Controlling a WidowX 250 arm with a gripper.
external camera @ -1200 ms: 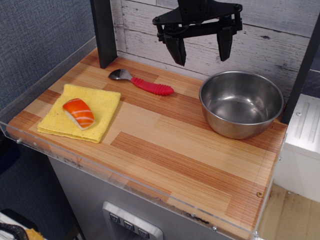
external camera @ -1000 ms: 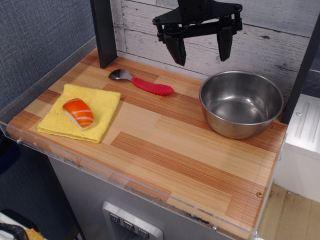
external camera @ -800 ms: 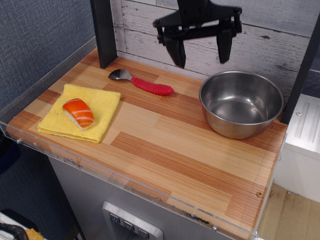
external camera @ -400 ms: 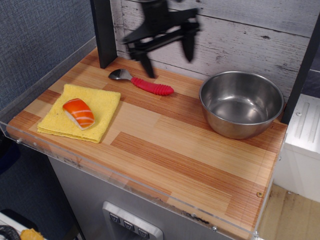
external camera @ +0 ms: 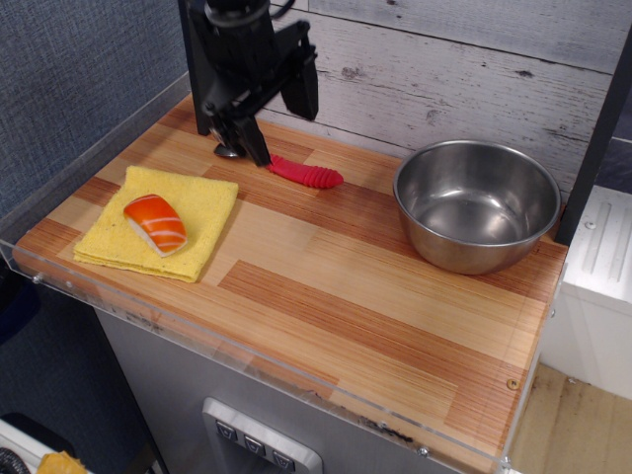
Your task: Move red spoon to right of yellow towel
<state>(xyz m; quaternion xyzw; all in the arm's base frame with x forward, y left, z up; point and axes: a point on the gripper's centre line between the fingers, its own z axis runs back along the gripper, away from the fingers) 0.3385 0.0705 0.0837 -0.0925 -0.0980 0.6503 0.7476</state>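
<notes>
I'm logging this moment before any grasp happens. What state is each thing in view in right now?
gripper: open, fingers spread over the spoon, holding nothing.
red spoon: lying flat on the counter behind the towel, bowl end partly hidden by the gripper.
yellow towel: folded flat, sushi piece on it.
sushi piece: resting on the towel.
metal bowl: upright, empty.

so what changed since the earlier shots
The gripper swung left from above the bowl and dropped over the spoon, jaws open, nothing grasped yet. Spoon, towel, sushi and bowl stayed where they were.
</notes>
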